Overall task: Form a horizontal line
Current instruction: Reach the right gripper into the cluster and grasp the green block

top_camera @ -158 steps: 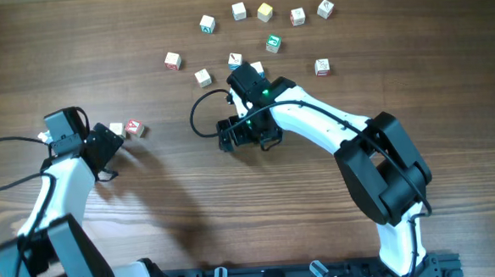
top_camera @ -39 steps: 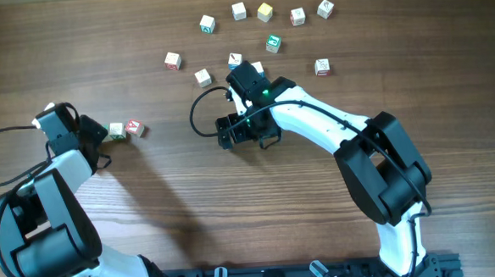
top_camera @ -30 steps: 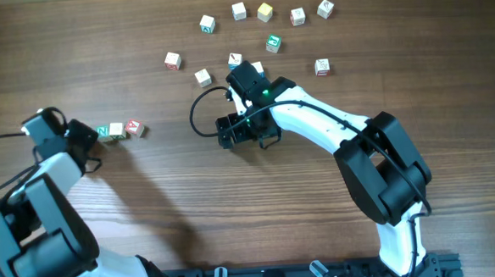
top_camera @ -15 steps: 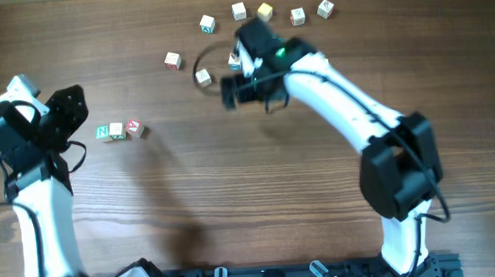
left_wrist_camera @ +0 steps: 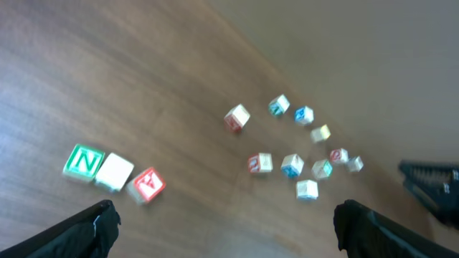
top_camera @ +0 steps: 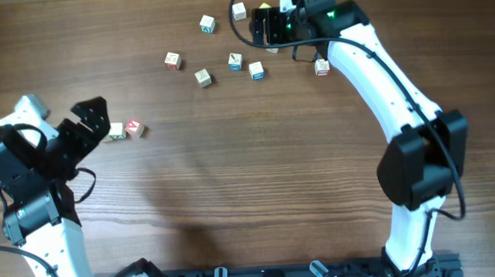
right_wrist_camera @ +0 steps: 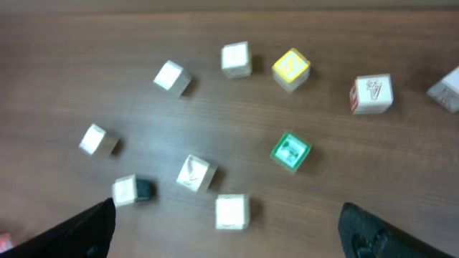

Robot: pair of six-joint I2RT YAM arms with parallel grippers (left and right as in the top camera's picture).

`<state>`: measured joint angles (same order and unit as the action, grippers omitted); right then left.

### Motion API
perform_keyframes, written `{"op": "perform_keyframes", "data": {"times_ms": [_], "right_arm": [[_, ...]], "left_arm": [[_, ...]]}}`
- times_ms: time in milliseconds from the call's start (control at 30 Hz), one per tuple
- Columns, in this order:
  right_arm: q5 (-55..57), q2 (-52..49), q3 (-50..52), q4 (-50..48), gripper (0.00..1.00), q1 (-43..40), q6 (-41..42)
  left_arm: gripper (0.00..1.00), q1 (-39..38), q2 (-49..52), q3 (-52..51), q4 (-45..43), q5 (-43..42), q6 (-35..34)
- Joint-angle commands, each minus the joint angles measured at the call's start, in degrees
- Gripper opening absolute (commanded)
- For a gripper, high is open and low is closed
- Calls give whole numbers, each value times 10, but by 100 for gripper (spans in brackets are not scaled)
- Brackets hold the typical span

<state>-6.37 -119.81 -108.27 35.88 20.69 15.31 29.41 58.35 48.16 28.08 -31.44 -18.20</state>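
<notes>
The horizontal line (left_wrist_camera: 115, 172) shows in the left wrist view as a short row of three touching cubes: a green N, a plain white face, then a red letter. In the overhead view the row (top_camera: 125, 129) lies at the left, its N end hidden under my left gripper (top_camera: 84, 128). That gripper is open and empty, raised above the row, with both fingertips at the bottom corners of its wrist view (left_wrist_camera: 226, 223). My right gripper (top_camera: 267, 25) is open and empty, high over the loose cubes at the back, and it also shows in its wrist view (right_wrist_camera: 233, 233).
Several loose letter cubes lie scattered at the back middle, among them a white one (top_camera: 202, 77), a teal one (top_camera: 235, 62) and one beside the right arm (top_camera: 322, 67). The right wrist view shows a yellow cube (right_wrist_camera: 290, 68) and a green cube (right_wrist_camera: 290, 152).
My left gripper has drawn back and risen from the row. My right arm has swung from the table's middle to the back, over the loose cubes. The cubes have not moved.
</notes>
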Motion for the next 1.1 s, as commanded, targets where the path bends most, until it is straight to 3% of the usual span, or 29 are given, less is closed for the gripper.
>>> {"op": "perform_keyframes", "data": {"times_ms": [0, 133, 400, 533, 733, 867, 1067], "right_arm": [[71, -78, -6, -47, 100, 1, 63], [124, -134, -6, -95, 99, 2, 104], [125, -213, -6, -155, 99, 7, 163], [124, -215, -6, -160, 83, 9, 194], [117, -215, -6, -156, 41, 14, 191], [82, -202, -6, -152, 30, 14, 173], [68, -135, -6, -129, 25, 15, 131]], "left_arm": [[100, 0, -5, 5, 25, -5, 37], [100, 0, -5, 5, 37, -5, 42], [100, 0, -5, 5, 44, 21, 45], [100, 0, -5, 5, 59, 42, 45], [100, 0, -5, 5, 68, 56, 45], [100, 3, -11, 5, 64, 58, 45], [100, 40, -51, 5, 56, 61, 45]]}}
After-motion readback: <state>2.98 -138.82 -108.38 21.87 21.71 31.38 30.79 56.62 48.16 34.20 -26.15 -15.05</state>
